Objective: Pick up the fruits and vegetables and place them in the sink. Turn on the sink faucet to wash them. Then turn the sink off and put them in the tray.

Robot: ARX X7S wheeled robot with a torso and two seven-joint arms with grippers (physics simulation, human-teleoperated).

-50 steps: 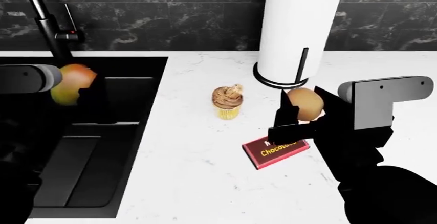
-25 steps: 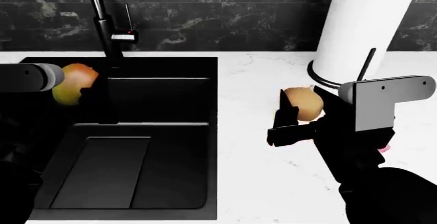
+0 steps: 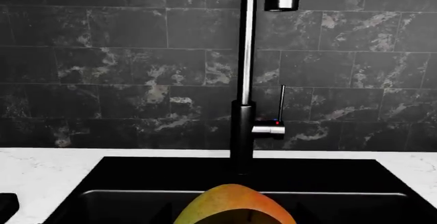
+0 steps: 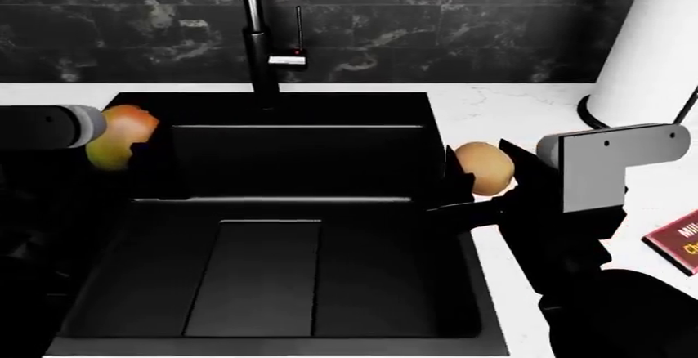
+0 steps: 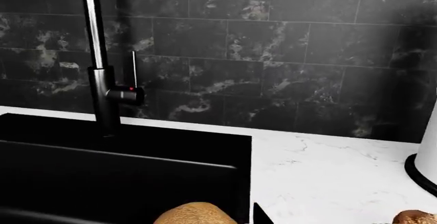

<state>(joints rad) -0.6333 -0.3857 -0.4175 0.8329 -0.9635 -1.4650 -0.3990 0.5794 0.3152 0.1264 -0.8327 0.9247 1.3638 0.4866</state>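
1. Head view: the left gripper has its dark fingers closed on the mango, a smooth egg-shaped fruit, yellow-green with a red-orange blush. The fruit hangs in the air over the left side of the sink.
2. The right gripper clamps its black fingers on the tan-brown fruit, a small rounded piece with a dull, faintly rough skin. It is held above the seam where the sink's right rim meets the table.
3. The sink is a deep, matte-black rectangular basin with a stepped flat bottom, lying below and between both sets of fingers.
4. The faucet rises behind the basin, beyond the fingers: a slim black stem, a thin upright lever, a small silver block and a red dot.
5. The table is glossy white marble with faint grey veins; the wall behind is dark, veined stone tile.
6. A white paper-towel roll on a black ring base stands beyond the right fingers. A flat red chocolate bar lies on the table outside the right arm, cut by the frame edge.
7. Left wrist view: the mango's rounded top fills the near edge, straight before the faucet stem.
8. Right wrist view: the brown fruit's curved top shows just over the sink's corner.
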